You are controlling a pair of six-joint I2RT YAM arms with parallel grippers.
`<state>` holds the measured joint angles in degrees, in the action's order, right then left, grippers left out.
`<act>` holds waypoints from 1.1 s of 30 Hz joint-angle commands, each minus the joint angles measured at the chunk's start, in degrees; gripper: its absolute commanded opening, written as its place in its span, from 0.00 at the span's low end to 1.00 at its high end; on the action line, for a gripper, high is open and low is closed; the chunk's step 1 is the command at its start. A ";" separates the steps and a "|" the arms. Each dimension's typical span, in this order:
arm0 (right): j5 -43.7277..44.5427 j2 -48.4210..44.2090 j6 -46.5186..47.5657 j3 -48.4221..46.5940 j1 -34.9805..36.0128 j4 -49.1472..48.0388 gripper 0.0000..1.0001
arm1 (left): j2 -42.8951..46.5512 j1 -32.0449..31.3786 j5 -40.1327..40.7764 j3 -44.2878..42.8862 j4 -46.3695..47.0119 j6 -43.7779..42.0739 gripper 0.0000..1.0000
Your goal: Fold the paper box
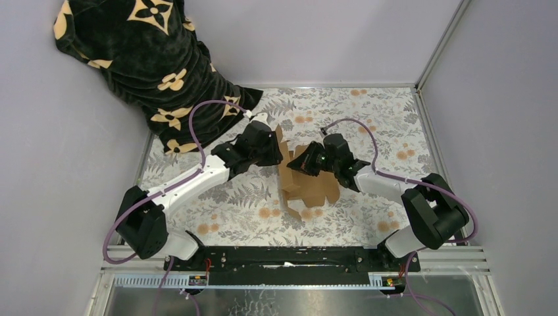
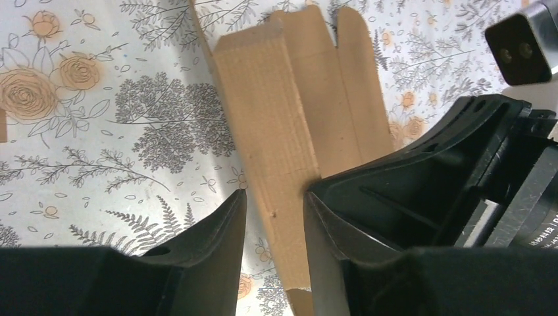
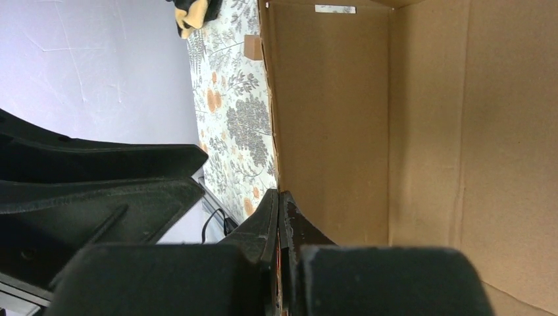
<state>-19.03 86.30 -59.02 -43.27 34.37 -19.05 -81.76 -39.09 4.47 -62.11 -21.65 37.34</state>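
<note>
Brown cardboard, the paper box lies half-folded near the middle of the floral surface. As I see it from overhead, its long axis runs roughly from the arm bases toward the back wall. One flap stands up at the far left end.

My left pincer straddles that flap. On its wrist feed the strip runs lengthwise up the view between the fingers. The jaws are part-way apart, and a sliver of surface shows beside the left finger, so the flap is not clamped.

My right pincer sits on the box's left side. Its wrist feed looks into the brown interior, with the fingertips pressed together on the edge of a wall.

A black blanket with tan flowers is heaped in the far left corner, well apart from the box.
</note>
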 commanded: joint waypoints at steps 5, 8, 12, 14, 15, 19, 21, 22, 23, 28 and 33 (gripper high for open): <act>0.22 0.18 -5.69 7.07 -1.05 -13.91 0.00 | -3.49 -0.65 4.10 -0.40 0.56 -2.03 0.44; -0.41 0.49 -8.05 9.86 -1.58 -18.88 0.00 | -5.65 -1.18 4.62 -1.65 0.49 -2.71 0.44; -1.88 1.37 -11.63 12.62 -2.48 -26.09 0.00 | -7.12 -1.86 5.33 -2.37 0.29 -2.73 0.44; -2.24 1.91 -13.39 13.94 -3.00 -29.19 0.00 | -7.75 -2.14 5.44 -3.00 0.21 -2.81 0.44; -2.45 2.24 -14.22 14.42 -3.38 -30.73 0.00 | -8.00 -2.24 5.68 -3.46 0.05 -3.00 0.44; -3.72 5.35 -19.65 16.54 -4.57 -39.94 0.00 | -8.90 -2.25 7.94 -6.19 -1.83 -4.61 0.44; -4.43 7.67 -22.68 17.26 -5.03 -45.31 0.00 | -9.49 -2.30 8.89 -8.31 -2.70 -5.55 0.44; -4.63 8.83 -24.16 17.65 -5.16 -48.26 0.00 | -9.82 -2.30 9.21 -9.23 -3.04 -5.98 0.44; -4.68 10.21 -25.49 18.00 -5.23 -50.89 0.00 | -10.24 -2.29 9.27 -10.01 -3.20 -6.31 0.44; -4.69 16.38 -30.42 19.53 -5.26 -61.56 0.00 | -13.65 -2.28 9.12 -12.46 -3.09 -7.41 0.44; -3.92 19.13 -31.97 21.20 -5.28 -66.54 0.00 | -15.94 -2.28 9.09 -11.23 -1.74 -7.65 0.44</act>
<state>-22.61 104.05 -87.57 -23.29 29.43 -76.29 -95.92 -41.17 12.01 -73.73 -24.10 31.20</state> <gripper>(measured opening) 0.017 0.437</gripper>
